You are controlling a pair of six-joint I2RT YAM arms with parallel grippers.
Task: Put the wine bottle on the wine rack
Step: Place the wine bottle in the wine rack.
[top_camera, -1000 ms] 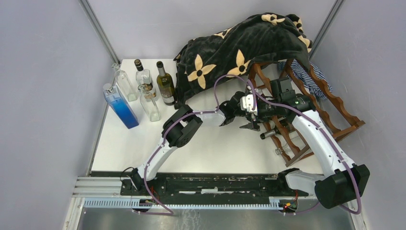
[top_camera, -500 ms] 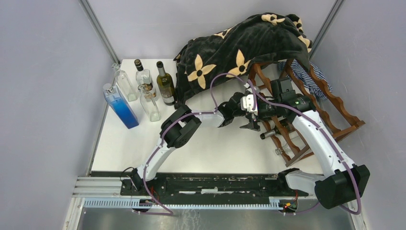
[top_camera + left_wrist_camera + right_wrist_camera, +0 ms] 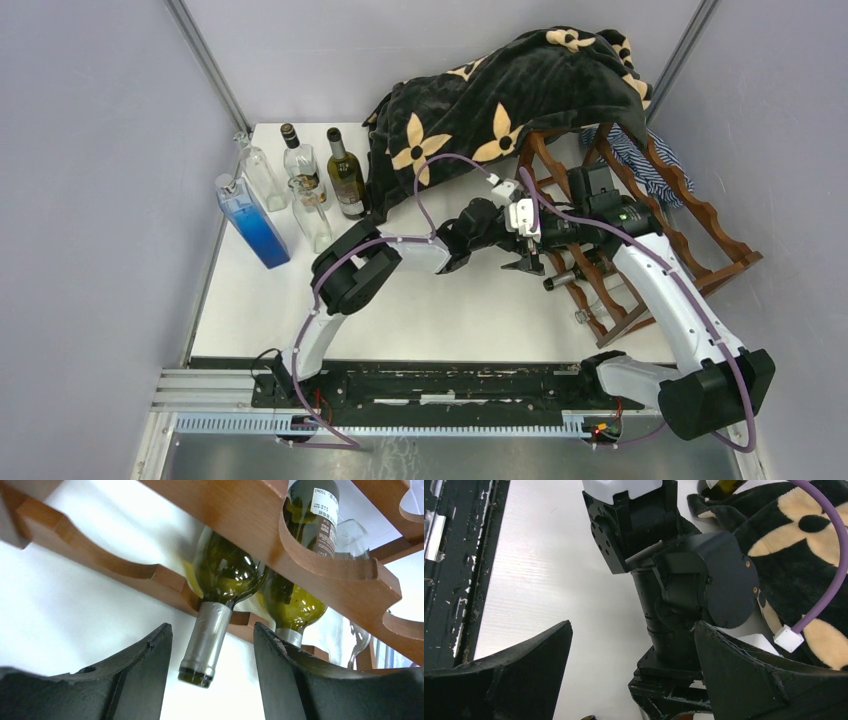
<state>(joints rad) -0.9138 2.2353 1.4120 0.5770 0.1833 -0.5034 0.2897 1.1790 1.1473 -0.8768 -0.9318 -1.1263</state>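
The wine rack point(image 3: 700, 215) of reddish-brown wood stands at the right of the table. The wine bottle point(image 3: 225, 575), green with a silver foil neck, lies in a scallop of the wine rack's point(image 3: 240, 510) rail. Its neck sticks out between the fingers point(image 3: 145, 675) of my left gripper point(image 3: 212, 645), which is open and clear of it on both sides. My right gripper point(image 3: 631, 645) is wide open above the left arm's wrist point(image 3: 689, 580), holding nothing. In the top view both wrists overlap at the rack's left end, where a bottle neck point(image 3: 558, 281) pokes out.
A second green bottle point(image 3: 292, 600) and a clear one point(image 3: 350, 535) lie in the rack beside it. A black flowered blanket point(image 3: 500, 100) drapes over the rack's back. A blue bottle point(image 3: 250, 220), a dark one point(image 3: 347, 175) and clear ones point(image 3: 313, 215) stand at the back left.
The left arm's elbow has swung left and its wrist has drawn back a little from the rack. The right arm has stayed put.
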